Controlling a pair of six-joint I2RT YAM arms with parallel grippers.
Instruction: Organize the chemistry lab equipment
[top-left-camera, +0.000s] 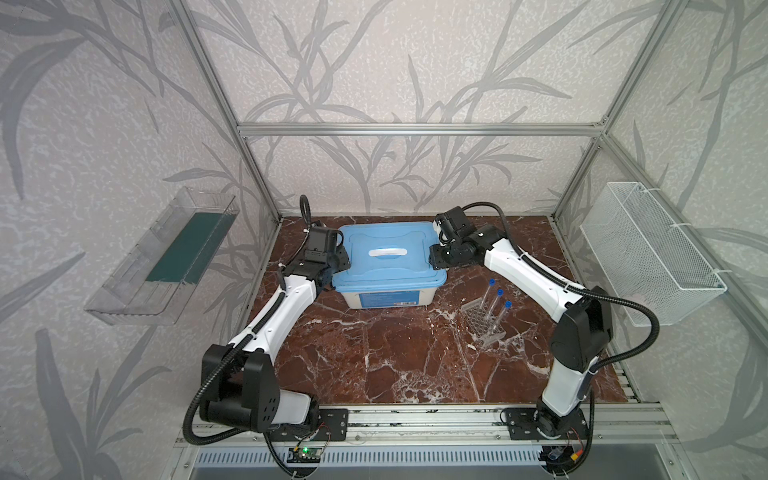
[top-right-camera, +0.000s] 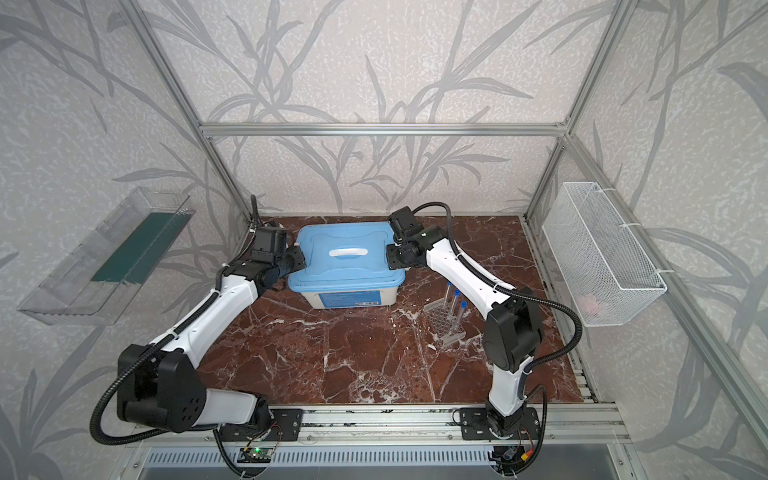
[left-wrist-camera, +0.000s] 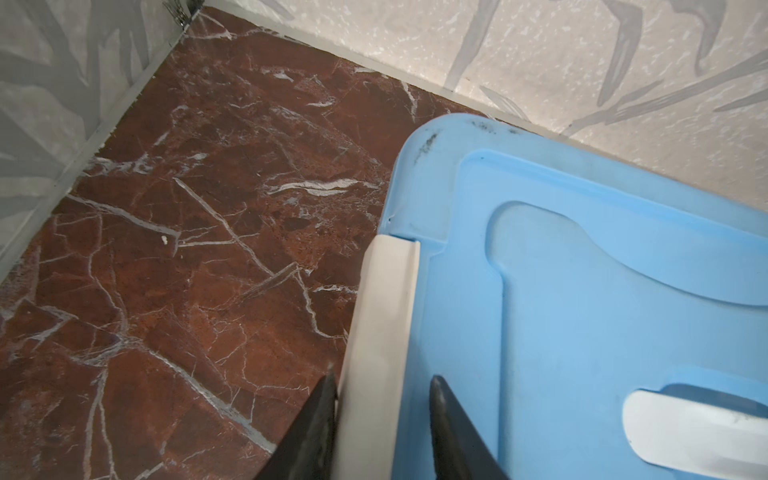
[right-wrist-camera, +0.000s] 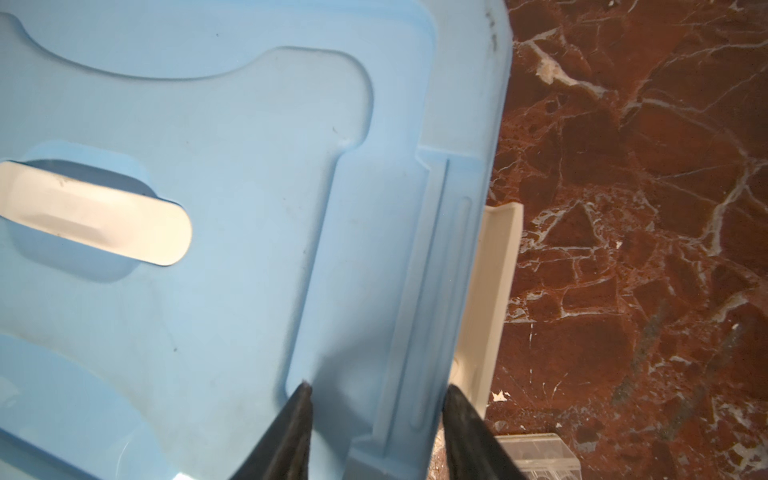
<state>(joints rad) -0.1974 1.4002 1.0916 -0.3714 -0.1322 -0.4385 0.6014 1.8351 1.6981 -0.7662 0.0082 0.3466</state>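
Table (top-left-camera: 374, 357) of veined marble carrying a white tub (top-left-camera: 386, 300) near its back edge, closed by a blue lid (top-left-camera: 374, 272). The two arms reach in from opposite sides, a placement judged to serve the unfastening of the lid so that the tub can be filled. Clear tube rack (top-left-camera: 482, 323) standing on the table just in front of the tub's right corner, beside the right forearm and well apart from both tools. The three blue-capped tubes (top-left-camera: 495, 305) stand in its holes. No beaker, flask or rods are visible in any view. Left latch (left-wrist-camera: 384, 299), a white clip, lies folded against the lid's edge, apparently fastened. The left tool (left-wrist-camera: 380, 378) straddles it with jaws apart, one fingertip against the clip's outer face and the other over the lid with a strip of blue between, so no clamp is evident. Right latch (right-wrist-camera: 496, 257) hangs outward from the lid, apparently released. The right tool (right-wrist-camera: 379, 385) is poised with jaws apart astride the lid's edge ridge, gripping nothing that can be seen.
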